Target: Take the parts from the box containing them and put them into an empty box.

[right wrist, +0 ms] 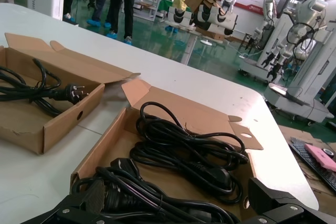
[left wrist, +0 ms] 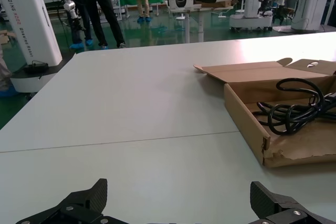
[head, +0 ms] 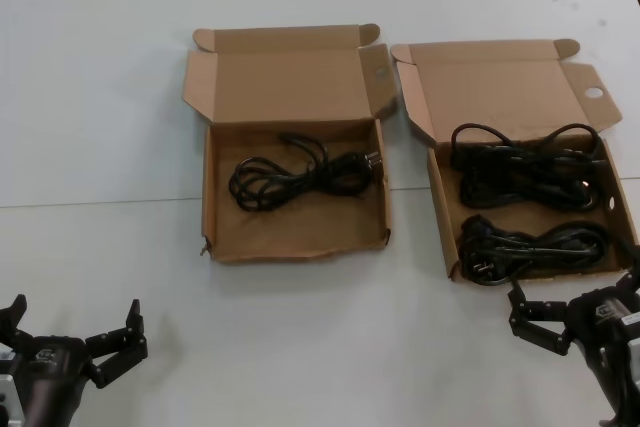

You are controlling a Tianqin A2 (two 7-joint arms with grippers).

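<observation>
Cardboard, brown: two shallow mailer boxes, lids hinged back, side by side and just apart on a white table (head: 300, 347).

Head view. Torn-front box (head: 295, 187), on the left, ragged at its low front wall; holds one coiled black cable (head: 300, 175), plug toward the box's right side. Box with the oval hole (head: 520, 182), on the right, hole in the side flap; holds two black cable bundles, far bundle (head: 525, 162) and near bundle (head: 530, 247), each about as long as the box is wide. Left gripper (head: 75, 332), low at the near left edge, fingers spread, holding nothing, well apart from the torn-front box. Right gripper (head: 575, 297), at the near right corner of the box with the oval hole, just beside its front wall, fingers spread, holding nothing. Nothing lies between either gripper and the boxes.

Left wrist view. Fingertips (left wrist: 94, 195) apart over bare table; torn-front box (left wrist: 247, 124) beyond, cable (left wrist: 294, 108) looped inside. Background: green floor, standing people, white robot bodies.

Right wrist view. Fingertips (right wrist: 89, 198) apart at the front wall of the box with the oval hole (right wrist: 105, 145); both bundles fill it, chunky plug (right wrist: 123, 166) nearest. Torn-front box (right wrist: 58, 124) beside. Background: white humanoid robots, green floor.
</observation>
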